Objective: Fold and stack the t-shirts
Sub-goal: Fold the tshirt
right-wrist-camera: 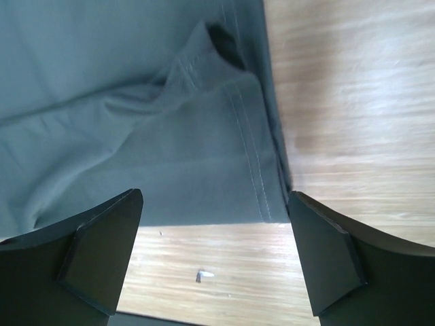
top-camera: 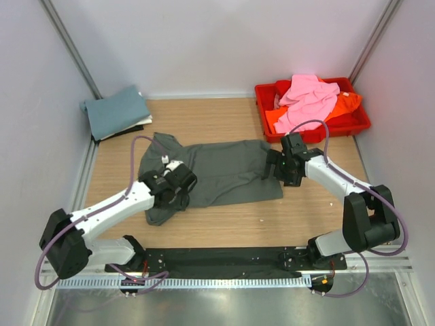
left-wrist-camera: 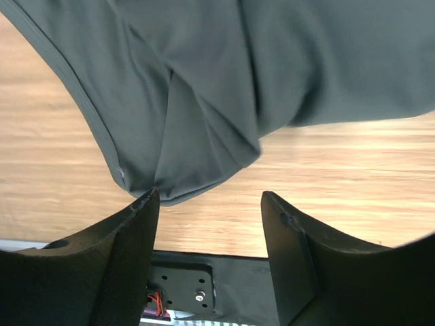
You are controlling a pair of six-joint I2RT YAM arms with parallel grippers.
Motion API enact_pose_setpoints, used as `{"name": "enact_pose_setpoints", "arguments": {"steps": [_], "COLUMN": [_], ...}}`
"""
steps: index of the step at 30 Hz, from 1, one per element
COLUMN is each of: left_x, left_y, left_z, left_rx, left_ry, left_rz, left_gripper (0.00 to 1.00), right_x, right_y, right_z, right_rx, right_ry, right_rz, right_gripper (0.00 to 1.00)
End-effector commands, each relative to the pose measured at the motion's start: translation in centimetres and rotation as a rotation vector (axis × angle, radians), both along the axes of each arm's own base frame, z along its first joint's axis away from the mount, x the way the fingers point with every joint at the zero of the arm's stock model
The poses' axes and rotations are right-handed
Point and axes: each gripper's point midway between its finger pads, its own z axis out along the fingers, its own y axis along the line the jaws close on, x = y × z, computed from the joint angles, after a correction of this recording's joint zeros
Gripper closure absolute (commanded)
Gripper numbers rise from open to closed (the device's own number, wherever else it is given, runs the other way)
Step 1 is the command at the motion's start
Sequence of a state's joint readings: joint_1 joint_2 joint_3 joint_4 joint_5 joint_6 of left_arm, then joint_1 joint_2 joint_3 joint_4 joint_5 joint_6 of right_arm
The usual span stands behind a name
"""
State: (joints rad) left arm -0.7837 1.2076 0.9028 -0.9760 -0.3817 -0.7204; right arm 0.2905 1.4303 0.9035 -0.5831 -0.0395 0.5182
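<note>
Grey shirt: the grey shirt (top-camera: 224, 173) lay spread flat mid-table, its long axis running left to right, collar end to the left and hem to the right.
Left gripper: the left gripper (top-camera: 179, 183) sat over the shirt's near-left part, fingers apart and holding nothing. In its wrist view a folded point of cloth reached down to the tip of one finger, with bare wood between the two.
Right gripper: the right gripper (top-camera: 276, 165) stood at the hem end, fingers also apart and empty. Its wrist view showed the stitched hem corner lying just ahead, between the finger lines, with the hem edge running away from the camera.
Key relation: each arm was at its own end of the long axis, so neither needed to cross over; the cloth lay just beyond each pair of fingertips.
Likely step: taking hold of both ends for a fold, judging by this placing.
Room: bare table (top-camera: 224, 227) showed in front of the shirt and behind it, giving space to carry an edge over.
Edges: the tray (top-camera: 360, 123) at back right was just behind the right gripper; the left wall was near the left arm.
Other shirts: a folded teal shirt (top-camera: 114, 112) lay at back left; a pink shirt (top-camera: 309, 95) and an orange shirt (top-camera: 348, 103) sat heaped in the tray, unfolded.
</note>
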Motion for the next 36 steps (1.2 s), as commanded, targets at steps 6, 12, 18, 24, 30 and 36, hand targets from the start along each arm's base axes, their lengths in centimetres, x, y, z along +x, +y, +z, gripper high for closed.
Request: {"name": "enact_pose_setpoints", "arguments": {"steps": [6, 12, 18, 24, 30, 36], "left_x": [-0.7, -0.6, -0.4, 0.0, 0.6, 1.1], "left_y": [0.3, 1.7, 2.5, 3.4, 1.8, 2.4], "left_z": [-3.0, -5.0, -5.0, -5.2, -5.9, -4.2], "left_rx": [0.02, 0.175, 0.235, 0.294, 0.216, 0.176], "left_ry": [-0.02, 0.038, 0.031, 0.031, 0.044, 0.038], "left_rz": [0.083, 0.099, 0.131, 0.172, 0.12, 0.129], "left_gripper": [0.44, 0.49, 0.46, 0.54, 0.85, 1.0], "right_x": [0.2, 0.1, -1.1, -2.7, -3.5, -3.2], "right_y": [0.6, 0.4, 0.3, 0.2, 0.3, -5.5], "right_z": [-0.9, -2.4, -3.9, -4.9, -5.4, -4.7], "right_rx": [0.089, 0.14, 0.148, 0.164, 0.187, 0.161], "right_ry": [0.003, 0.042, 0.069, 0.09, 0.078, 0.051], "right_rz": [-0.007, -0.038, -0.054, -0.066, -0.087, -0.294], "right_gripper": [0.02, 0.02, 0.1, 0.41, 0.99, 0.99]}}
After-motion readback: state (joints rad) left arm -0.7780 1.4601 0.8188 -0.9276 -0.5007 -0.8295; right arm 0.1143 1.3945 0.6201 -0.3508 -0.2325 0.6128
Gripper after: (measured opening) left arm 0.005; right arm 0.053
